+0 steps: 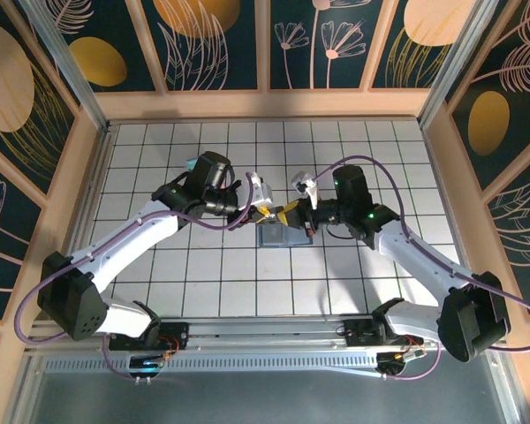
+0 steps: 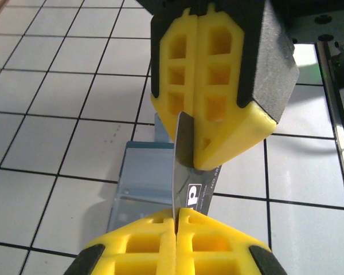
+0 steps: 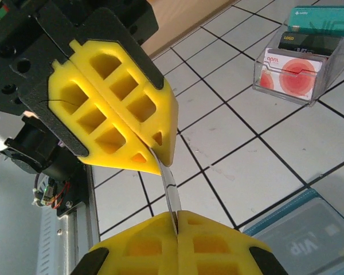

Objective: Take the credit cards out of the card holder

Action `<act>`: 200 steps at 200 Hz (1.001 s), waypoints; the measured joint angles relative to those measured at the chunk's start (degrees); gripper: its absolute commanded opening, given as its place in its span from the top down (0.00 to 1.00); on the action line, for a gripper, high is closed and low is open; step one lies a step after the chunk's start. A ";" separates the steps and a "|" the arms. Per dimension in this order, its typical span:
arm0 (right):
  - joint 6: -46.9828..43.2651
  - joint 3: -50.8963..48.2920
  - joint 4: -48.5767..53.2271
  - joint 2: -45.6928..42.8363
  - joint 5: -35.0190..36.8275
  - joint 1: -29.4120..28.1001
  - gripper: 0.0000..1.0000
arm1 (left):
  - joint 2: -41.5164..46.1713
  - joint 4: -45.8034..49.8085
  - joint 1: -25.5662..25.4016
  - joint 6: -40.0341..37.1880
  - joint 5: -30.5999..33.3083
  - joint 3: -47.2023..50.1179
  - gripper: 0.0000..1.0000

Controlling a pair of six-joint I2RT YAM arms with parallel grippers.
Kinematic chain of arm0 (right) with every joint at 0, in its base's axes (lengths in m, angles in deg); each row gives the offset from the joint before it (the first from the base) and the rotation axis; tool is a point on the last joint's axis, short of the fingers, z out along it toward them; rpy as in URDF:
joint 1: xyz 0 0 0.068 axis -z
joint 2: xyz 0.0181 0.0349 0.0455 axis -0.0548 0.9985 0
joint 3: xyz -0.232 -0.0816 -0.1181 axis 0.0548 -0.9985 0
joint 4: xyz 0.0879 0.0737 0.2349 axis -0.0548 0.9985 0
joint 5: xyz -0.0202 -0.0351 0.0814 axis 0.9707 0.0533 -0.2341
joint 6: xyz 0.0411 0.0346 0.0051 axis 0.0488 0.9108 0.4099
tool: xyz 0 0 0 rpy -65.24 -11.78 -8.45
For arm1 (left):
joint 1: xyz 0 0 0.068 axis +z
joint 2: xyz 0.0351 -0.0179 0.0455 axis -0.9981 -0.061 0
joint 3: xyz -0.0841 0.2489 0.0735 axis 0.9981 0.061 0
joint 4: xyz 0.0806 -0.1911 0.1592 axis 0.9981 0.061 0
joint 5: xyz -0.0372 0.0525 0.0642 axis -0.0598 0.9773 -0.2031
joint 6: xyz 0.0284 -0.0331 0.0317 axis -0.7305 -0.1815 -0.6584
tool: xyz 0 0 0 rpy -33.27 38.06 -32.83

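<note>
One thin credit card, dark grey with a white logo, hangs edge-on between both grippers. My left gripper is shut on one end of it. My right gripper is shut on the other end of the card. In the top view the left gripper and right gripper meet nose to nose just above the slate-blue card holder. The holder lies open and flat on the tiles. Another card reading "Vip" sits behind the window of the holder.
A clear plastic stand with teal, black and red-pink cards is at the back left, partly hidden by the left arm. White tiled floor surrounds the holder, ringed by wooden walls. A metal rail runs along the near edge.
</note>
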 measured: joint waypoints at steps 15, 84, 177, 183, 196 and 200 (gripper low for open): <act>-0.24 0.00 -0.13 0.00 0.57 0.00 0.81 | 0.00 -0.02 -0.02 0.02 -0.02 0.02 1.00; 2.03 -1.97 -5.86 -7.13 10.88 -0.04 0.42 | 2.45 -1.77 5.44 -2.10 3.34 3.80 1.00; 8.33 -5.18 -8.68 -14.88 33.57 -0.04 0.26 | -5.90 -1.77 22.71 -12.81 7.37 -1.14 1.00; 9.07 -5.18 -8.68 -14.99 35.12 -0.04 0.24 | -7.45 -1.36 23.43 -13.64 7.45 -2.45 1.00; 10.45 -5.18 -8.68 -15.28 38.34 -0.04 0.19 | -10.62 -0.50 25.03 -15.39 7.67 -5.53 1.00; 11.15 -5.18 -8.63 -15.39 39.19 -0.04 0.15 | -11.47 -0.15 25.46 -15.91 7.78 -6.38 1.00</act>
